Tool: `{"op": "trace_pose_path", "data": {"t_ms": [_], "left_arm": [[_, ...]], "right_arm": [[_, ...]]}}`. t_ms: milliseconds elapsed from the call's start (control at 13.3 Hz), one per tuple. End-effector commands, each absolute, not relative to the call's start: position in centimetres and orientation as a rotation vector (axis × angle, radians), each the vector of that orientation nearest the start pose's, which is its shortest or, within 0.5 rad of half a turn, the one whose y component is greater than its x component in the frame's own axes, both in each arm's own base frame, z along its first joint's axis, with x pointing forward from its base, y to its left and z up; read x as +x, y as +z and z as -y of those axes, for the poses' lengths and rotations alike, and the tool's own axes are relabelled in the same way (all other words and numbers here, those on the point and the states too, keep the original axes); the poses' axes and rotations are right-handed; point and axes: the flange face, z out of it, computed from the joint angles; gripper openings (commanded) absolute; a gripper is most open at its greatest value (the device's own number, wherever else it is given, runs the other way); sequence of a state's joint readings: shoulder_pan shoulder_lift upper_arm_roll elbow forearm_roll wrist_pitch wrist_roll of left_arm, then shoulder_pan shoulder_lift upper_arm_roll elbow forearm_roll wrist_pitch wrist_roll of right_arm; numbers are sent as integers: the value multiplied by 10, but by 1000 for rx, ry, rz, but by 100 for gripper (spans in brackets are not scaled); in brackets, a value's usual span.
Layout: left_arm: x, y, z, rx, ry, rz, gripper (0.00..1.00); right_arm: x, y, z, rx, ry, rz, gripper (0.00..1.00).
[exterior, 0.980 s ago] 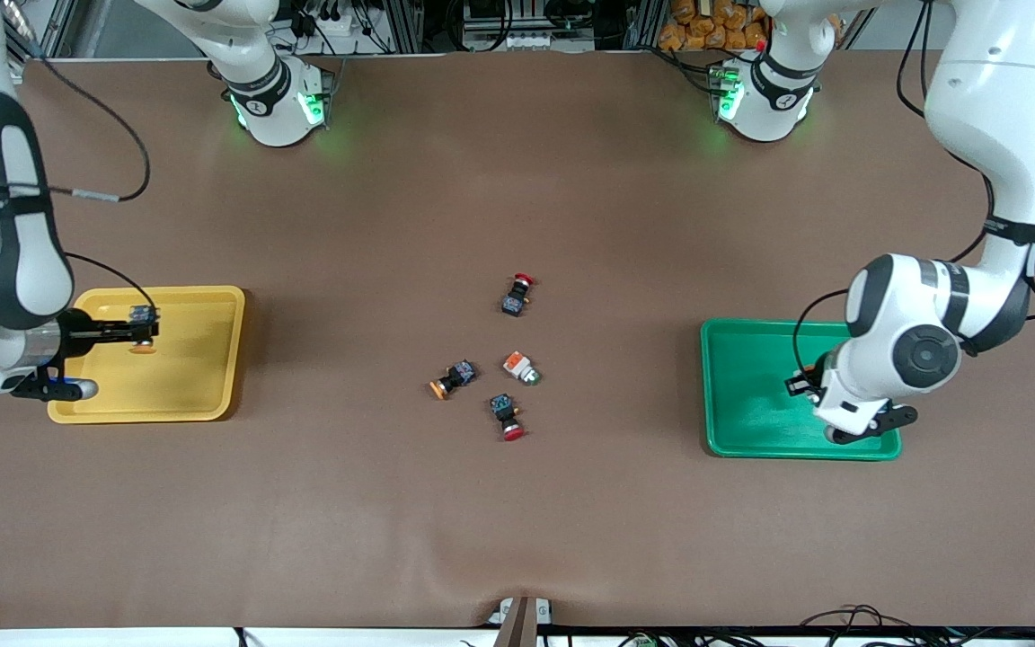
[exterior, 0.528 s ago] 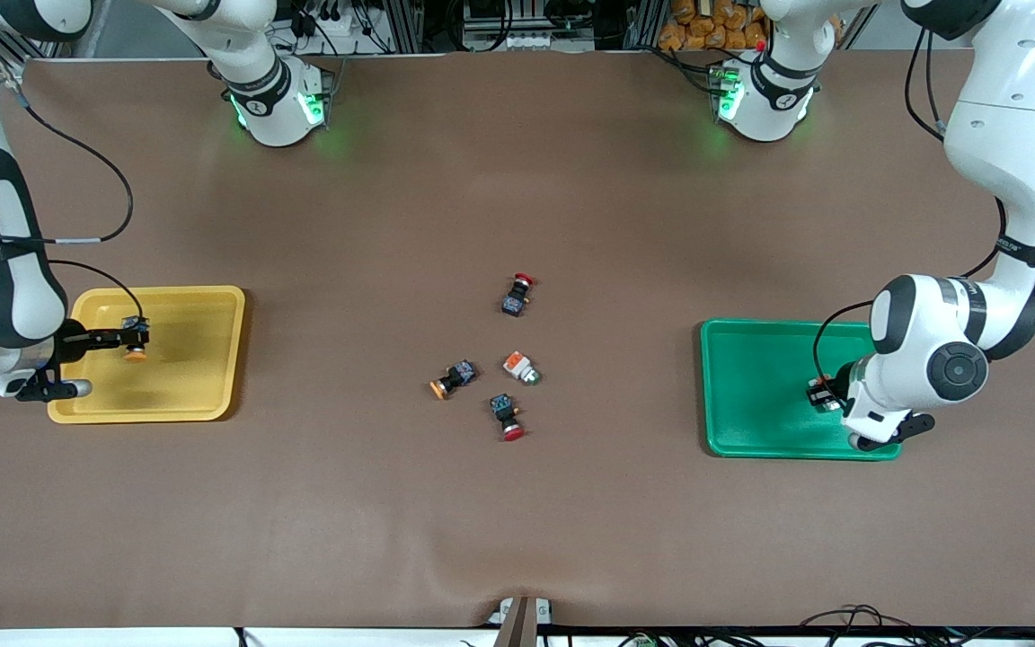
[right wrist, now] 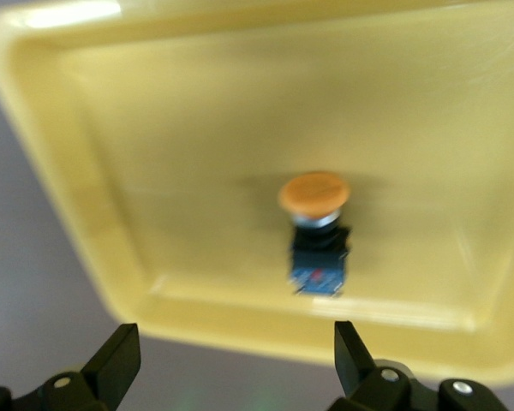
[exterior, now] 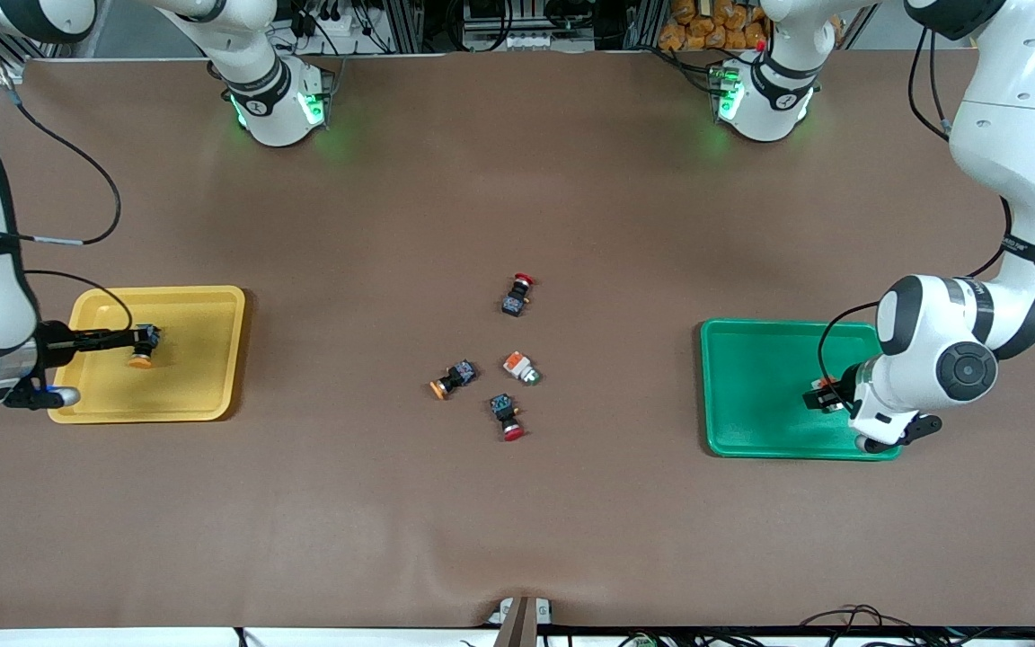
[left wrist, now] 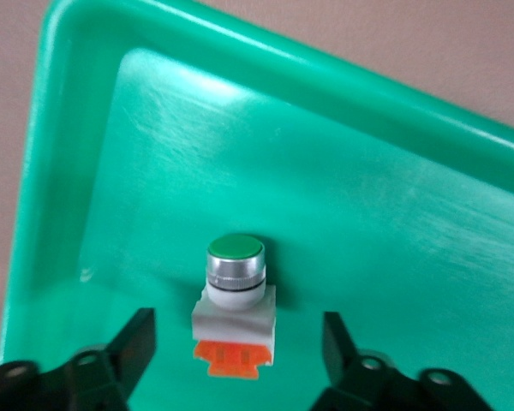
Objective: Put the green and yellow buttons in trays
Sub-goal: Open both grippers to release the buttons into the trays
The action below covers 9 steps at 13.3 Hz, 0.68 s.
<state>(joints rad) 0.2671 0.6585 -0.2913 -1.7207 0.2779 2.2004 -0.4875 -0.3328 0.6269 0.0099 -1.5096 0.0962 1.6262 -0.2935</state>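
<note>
Two trays lie on the table in the front view: the yellow tray (exterior: 203,359) at about nine o'clock and the green tray (exterior: 751,395) at about three o'clock. The right gripper (exterior: 142,346) is over the yellow tray with a yellow-capped button (exterior: 141,359) at its tip, and the left gripper (exterior: 818,395) is over the green tray, mostly hidden by its own arm. In the middle of the table I see four loose switches: a second yellow button (exterior: 451,378), a second green button (exterior: 522,367) just beside it, one red-capped switch (exterior: 517,294) at twelve o'clock of this group and another red switch (exterior: 507,417) at six o'clock. In the left wrist view the fingers (left wrist: 133,342) stand apart and a green-capped button (left wrist: 234,295) lies between them on the tray floor, not touched. In the right wrist view the fingers (right wrist: 116,360) are also spread wide, and the yellow-capped button lies free inside its tray, near the rim at six o'clock. I judge that half of the task is done. One risk for the next pick is the crowded middle group: a wide gripper may push a neighbour away or take a red switch by mistake.
</note>
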Motion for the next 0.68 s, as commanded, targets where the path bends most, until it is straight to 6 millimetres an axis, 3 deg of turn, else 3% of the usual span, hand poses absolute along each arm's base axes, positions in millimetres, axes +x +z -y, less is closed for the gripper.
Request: {"op": "trace_pose_path", "data": {"t_ms": [0, 226, 452, 603], "left_arm": [[652, 256, -5, -2997, 197, 447, 100], [659, 304, 15, -2998, 172, 418, 100], [664, 344, 63, -3015, 206, 345, 100], [661, 354, 97, -3044, 194, 305, 100]], "right_arm": [[633, 304, 142, -2821, 701, -208, 100], [641, 322, 80, -2746, 729, -342, 100], [647, 332, 29, -2704, 737, -459, 100], [651, 339, -10, -2707, 731, -515, 100]]}}
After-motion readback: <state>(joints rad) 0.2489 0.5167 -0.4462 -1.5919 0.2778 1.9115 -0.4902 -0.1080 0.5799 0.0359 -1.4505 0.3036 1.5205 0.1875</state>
